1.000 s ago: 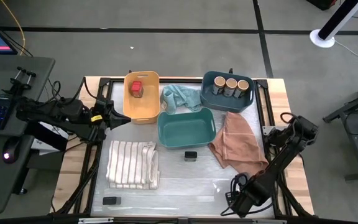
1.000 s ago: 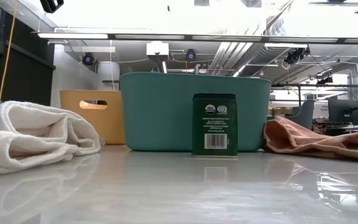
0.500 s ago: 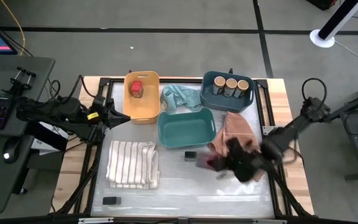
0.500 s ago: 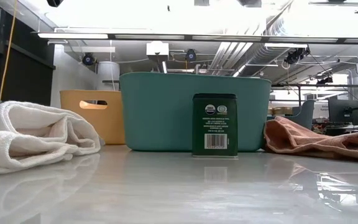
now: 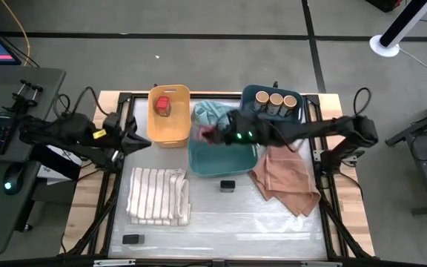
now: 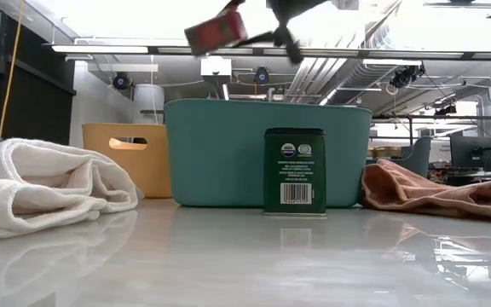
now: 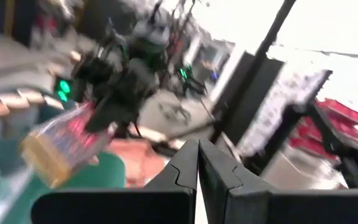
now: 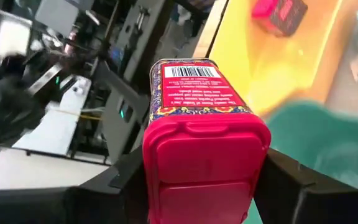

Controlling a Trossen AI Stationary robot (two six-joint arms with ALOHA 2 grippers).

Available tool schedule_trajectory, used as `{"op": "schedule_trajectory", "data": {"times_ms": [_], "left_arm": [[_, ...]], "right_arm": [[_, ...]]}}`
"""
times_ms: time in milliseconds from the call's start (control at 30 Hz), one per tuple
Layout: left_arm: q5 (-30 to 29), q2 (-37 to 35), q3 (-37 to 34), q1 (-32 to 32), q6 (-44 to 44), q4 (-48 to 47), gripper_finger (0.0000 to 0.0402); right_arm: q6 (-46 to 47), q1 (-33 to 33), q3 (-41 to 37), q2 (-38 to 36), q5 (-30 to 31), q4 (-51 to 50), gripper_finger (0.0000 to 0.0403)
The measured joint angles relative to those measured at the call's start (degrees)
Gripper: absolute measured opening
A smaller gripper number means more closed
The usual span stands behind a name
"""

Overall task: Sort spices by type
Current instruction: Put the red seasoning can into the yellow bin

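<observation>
My right gripper point(image 5: 219, 136) reaches across the teal bin's point(image 5: 232, 165) far left corner, shut on a red-topped square jar point(image 8: 205, 134). The low view shows this jar point(image 6: 216, 29) high above the table. A second red-topped jar point(image 5: 161, 106) lies in the yellow bin point(image 5: 170, 130). Three round jars with tan lids point(image 5: 276, 100) stand in the dark blue bin point(image 5: 252, 117). One black tin point(image 5: 227, 185) stands upright before the teal bin, another point(image 5: 131, 239) lies near the table's near left corner. My left gripper point(image 5: 145, 139) waits shut, left of the yellow bin. My right gripper pinches the red-topped jar between its two fingers point(image 8: 126, 183), one on each side wall by the red lid end point(image 8: 166, 158). The jar lies along the fingers, lid toward the wrist, barcode end point(image 8: 191, 71) pointing away. It is lifted clear of everything.
A striped white cloth point(image 5: 158, 195) lies near left, a pink cloth point(image 5: 286, 174) to the right of the teal bin, a light teal cloth point(image 5: 212, 113) between the yellow and blue bins. Bare table shows along the near edge point(image 5: 221, 230).
My right arm has swung from the table's near right corner toward the far left, rising, and now hangs over the teal bin's far left corner with the red-topped jar carried clear of the table. The left arm has kept its place.
</observation>
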Motion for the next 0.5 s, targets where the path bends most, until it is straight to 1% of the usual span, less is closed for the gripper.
{"op": "schedule_trajectory", "data": {"times_ms": [100, 233, 300, 367, 500], "left_arm": [[-4.69, 0.04, 0.0, 0.02, 2.44, 2.54, 0.0], [-12.15, 0.37, 0.0, 0.02, 4.34, 4.41, 0.0], [-16.18, 0.42, 0.0, 0.02, 4.86, 4.5, 0.0], [-20.41, 0.52, 0.0, 0.06, 4.87, 4.46, 0.0], [-27.47, 0.53, 0.0, 0.24, 3.7, 4.46, 0.0]], "right_arm": [[-1.4, -4.79, 0.12, 3.19, -4.67, 5.03, 0.0209], [-5.44, -9.85, 5.58, 9.37, -13.25, 4.83, 0.0209], [-7.83, -11.74, 10.56, 13.27, -17.53, 3.27, 0.0209], [-10.62, -13.31, 16.37, 17.18, -20.3, -0.26, 0.0209], [-15.48, -15.77, 29.94, 25.55, -21.7, -12.07, 0.0209]]}}
